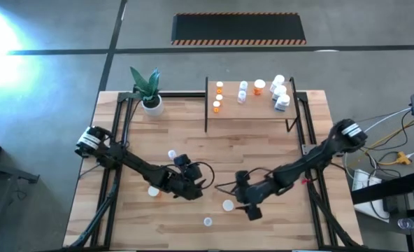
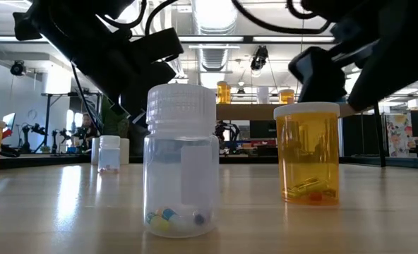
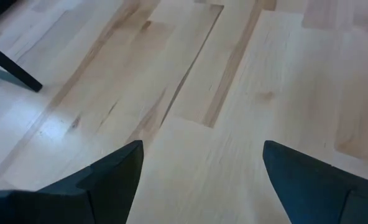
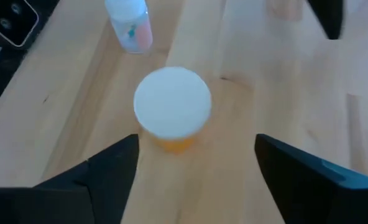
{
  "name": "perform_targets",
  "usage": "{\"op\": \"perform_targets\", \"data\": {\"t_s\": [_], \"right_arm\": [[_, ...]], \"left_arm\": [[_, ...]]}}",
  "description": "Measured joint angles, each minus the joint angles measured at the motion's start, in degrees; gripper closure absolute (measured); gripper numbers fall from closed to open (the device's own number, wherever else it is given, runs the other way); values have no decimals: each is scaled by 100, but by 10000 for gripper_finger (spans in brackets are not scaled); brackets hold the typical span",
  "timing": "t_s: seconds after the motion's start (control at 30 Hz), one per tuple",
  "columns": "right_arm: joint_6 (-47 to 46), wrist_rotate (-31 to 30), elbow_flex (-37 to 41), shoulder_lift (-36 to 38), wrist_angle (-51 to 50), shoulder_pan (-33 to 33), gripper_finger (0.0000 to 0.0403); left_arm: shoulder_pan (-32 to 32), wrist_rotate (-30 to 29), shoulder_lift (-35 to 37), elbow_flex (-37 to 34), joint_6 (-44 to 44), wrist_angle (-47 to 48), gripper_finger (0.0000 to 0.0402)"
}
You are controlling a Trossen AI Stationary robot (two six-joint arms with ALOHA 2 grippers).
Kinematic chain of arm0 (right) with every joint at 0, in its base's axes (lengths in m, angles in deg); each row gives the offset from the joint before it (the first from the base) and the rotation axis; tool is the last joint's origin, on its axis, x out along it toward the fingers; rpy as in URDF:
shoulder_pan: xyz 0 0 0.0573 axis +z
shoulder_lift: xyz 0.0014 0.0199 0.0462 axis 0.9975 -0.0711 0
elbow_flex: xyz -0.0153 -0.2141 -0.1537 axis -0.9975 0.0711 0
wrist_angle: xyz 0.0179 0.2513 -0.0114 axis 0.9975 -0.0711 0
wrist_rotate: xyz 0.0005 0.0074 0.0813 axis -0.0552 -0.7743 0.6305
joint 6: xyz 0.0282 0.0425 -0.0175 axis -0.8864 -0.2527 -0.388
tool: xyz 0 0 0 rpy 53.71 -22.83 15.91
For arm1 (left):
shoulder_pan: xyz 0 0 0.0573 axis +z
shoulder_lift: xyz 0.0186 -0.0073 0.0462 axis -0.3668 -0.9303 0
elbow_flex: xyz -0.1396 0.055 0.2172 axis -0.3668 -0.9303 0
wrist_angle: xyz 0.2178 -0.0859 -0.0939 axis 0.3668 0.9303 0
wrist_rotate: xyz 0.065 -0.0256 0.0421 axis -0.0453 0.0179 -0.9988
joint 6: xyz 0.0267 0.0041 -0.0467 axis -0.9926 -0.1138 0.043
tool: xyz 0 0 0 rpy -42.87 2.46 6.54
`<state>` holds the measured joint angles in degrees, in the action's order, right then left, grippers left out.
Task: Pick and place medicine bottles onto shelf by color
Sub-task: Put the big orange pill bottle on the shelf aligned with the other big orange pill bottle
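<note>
An orange bottle with a white cap (image 4: 173, 107) stands upright on the tabletop, also in the high view (image 1: 227, 205) and the low view (image 2: 308, 152). My right gripper (image 4: 196, 155) is open just above and short of it, one finger to each side, touching nothing; it also shows from above (image 1: 244, 207). A clear bottle (image 4: 129, 25) stands beyond it (image 1: 208, 222). My left gripper (image 3: 202, 162) is open and empty over bare wood near the table's middle (image 1: 195, 187). Two more bottles (image 1: 172, 154) (image 1: 153, 190) stand near the left arm. The shelf (image 1: 252, 110) at the far side holds several bottles.
A potted plant (image 1: 150, 98) stands at the table's far left, beside the shelf. On the shelf, small orange bottles (image 1: 218, 98) stand left, then clear ones (image 1: 243, 91), then a larger orange one, and white ones (image 1: 280, 92) right. Black frame rails (image 1: 308, 140) run along both table sides.
</note>
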<state>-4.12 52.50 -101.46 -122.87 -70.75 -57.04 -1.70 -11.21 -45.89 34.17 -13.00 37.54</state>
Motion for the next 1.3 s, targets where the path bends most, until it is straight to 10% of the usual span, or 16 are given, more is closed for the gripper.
{"op": "perform_targets", "data": {"t_s": [0.27, 0.57, 0.93, 1.1, 1.3], "right_arm": [[316, 14, -723, -830, 54, 134, 94], [419, -14, -996, -1052, -77, 225, 198], [221, -2060, -857, 904, -1958, 20, 211], [220, -2740, -990, 2432, -3125, -1054, 211], [458, -1974, -904, 3498, -3447, -3480, 211]], "left_arm": [[0, -2, 2, 0, 0, -25, 88], [0, -2, 2, 0, -2, -131, 88], [0, -8, 2, -7, -57, -311, 88], [0, -13, 4, -7, -59, -334, 88], [3, -20, 4, -9, -62, -370, 88]]}}
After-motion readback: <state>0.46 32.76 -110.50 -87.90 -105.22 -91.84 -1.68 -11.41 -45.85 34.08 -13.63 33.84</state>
